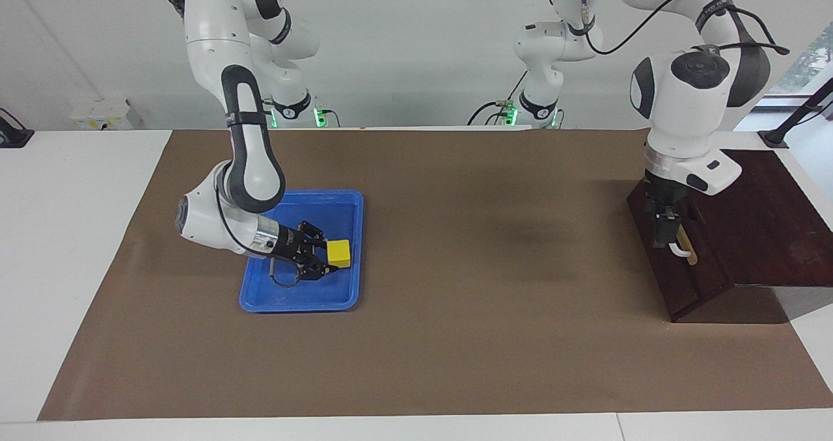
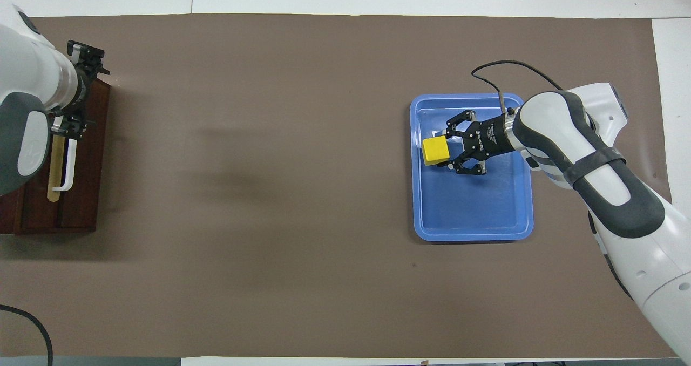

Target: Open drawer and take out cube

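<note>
The yellow cube is low inside a blue tray toward the right arm's end of the table. My right gripper reaches sideways into the tray with a finger on each side of the cube, shut on it; the overhead view shows the same. The drawer looks shut, its dark front flush in the dark wooden box at the left arm's end, with no pale interior showing. My left gripper points down at the end of the white handle that is farther from the robots.
A brown mat covers the table between the tray and the box. White table borders the mat at both ends.
</note>
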You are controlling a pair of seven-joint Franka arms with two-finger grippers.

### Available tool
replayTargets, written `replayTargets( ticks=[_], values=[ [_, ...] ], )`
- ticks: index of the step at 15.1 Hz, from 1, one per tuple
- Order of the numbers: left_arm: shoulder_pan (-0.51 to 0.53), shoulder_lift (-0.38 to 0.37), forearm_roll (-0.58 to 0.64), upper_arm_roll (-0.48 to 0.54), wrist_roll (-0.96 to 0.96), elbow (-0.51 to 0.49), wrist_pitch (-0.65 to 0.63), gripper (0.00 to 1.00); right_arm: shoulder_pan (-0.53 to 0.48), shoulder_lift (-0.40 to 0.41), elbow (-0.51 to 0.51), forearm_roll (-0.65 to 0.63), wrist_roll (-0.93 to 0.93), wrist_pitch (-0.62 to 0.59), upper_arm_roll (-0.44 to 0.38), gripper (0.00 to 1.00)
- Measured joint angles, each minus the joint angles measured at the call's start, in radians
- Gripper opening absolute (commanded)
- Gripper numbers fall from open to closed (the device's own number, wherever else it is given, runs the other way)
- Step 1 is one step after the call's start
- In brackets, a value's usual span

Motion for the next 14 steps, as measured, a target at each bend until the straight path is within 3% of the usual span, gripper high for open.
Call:
replayTargets(
  ticks=[2,6,14],
  values=[
    [-0.040,-0.022,-0.053,-0.018,0.054,0.038,-0.074,1.00,0.002,-0.069,-0.081,0.006,-0.015,0.004,0.003,0.00],
    [-0.054,-0.041,-0.164,-0.051,0.353,0.122,-0.216,1.00,0.003,-0.195,-0.227,0.017,-0.058,0.020,0.004,0.00],
    [-0.002,-0.045,-0.193,-0.019,1.024,0.179,-0.441,1.00,-0.002,-0.220,-0.318,0.072,-0.149,0.070,0.000,0.00]
  ],
)
